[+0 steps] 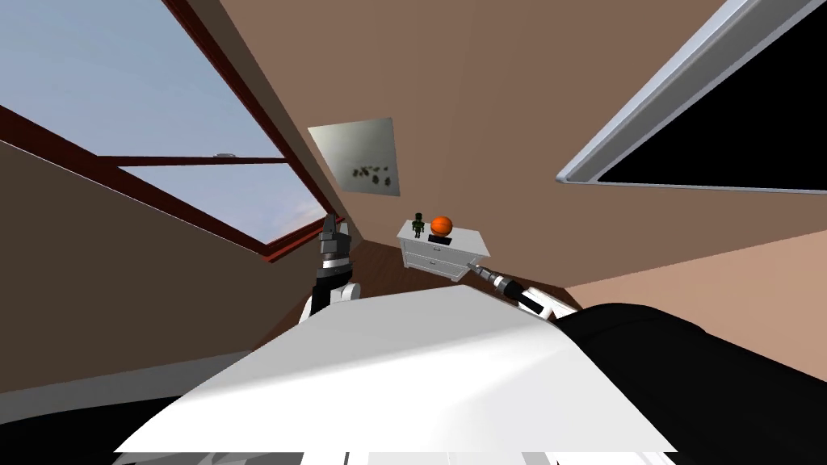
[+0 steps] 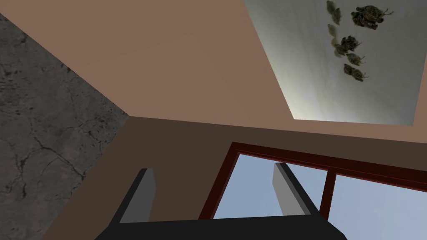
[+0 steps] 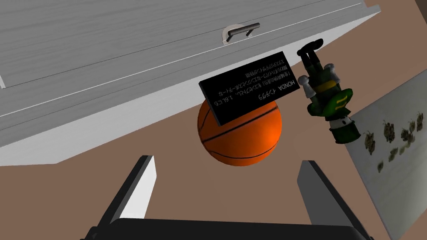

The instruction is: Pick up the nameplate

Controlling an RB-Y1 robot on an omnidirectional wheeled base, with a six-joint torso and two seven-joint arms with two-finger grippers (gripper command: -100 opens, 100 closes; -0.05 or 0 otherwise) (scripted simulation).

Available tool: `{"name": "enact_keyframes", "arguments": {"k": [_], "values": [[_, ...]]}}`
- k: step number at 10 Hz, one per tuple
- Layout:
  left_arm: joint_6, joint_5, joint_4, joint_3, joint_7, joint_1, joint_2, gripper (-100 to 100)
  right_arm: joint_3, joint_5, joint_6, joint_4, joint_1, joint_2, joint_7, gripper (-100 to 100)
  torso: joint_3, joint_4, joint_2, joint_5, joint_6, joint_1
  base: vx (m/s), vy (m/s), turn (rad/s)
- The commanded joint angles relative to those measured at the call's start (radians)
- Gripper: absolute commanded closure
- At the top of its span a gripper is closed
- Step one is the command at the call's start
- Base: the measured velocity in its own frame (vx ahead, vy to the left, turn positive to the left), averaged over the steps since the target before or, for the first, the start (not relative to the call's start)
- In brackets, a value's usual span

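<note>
Flat, even light, crisp throughout — pale sky in the window [image 2: 375, 204] beyond my left fingers [image 2: 144, 193]; head view's walls [image 1: 525, 97] splay.

A home room: white drawer chest [image 1: 436, 257] bearing a basketball [image 1: 441, 225] and toy figure [image 1: 417, 224], wall picture [image 1: 359, 157].

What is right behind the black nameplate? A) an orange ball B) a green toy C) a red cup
A: the nameplate covers part of the orange ball from the front, and the green toy stands beside them.
</note>
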State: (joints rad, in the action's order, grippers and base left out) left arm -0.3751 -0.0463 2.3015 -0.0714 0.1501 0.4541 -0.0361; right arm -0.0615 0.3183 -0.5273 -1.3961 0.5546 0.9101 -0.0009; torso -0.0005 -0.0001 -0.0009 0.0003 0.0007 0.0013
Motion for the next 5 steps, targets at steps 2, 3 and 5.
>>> {"name": "enact_keyframes", "arguments": {"k": [2, 3, 5], "values": [[0.0, 0.0, 0.0, 0.0, 0.0, 0.0, 0.0, 0, -0.02, 0.063, -0.025, 0.095, 0.01, 0.074, 0.024, -100, 0.0, 0.0, -0.001, 0.0, -0.001, 0.0, 0.054, 0.047, 0.268], [0.0, 0.0, 0.0, 0.0, 0.0, 0.0, 0.0, 0, -0.02, 0.063, -0.025, 0.109, 0.01, 0.098, 0.024, -100, -0.002, -0.001, -0.003, 0.001, -0.001, 0.002, 0.069, 0.052, 0.109], [0.0, 0.0, 0.0, 0.0, 0.0, 0.0, 0.0, 0, -0.031, 0.095, -0.04, 0.14, 0.015, 0.142, 0.037, -100, -0.001, 0.0, -0.001, 0.0, 0.0, 0.001, 0.036, 0.035, 0.079]]}}
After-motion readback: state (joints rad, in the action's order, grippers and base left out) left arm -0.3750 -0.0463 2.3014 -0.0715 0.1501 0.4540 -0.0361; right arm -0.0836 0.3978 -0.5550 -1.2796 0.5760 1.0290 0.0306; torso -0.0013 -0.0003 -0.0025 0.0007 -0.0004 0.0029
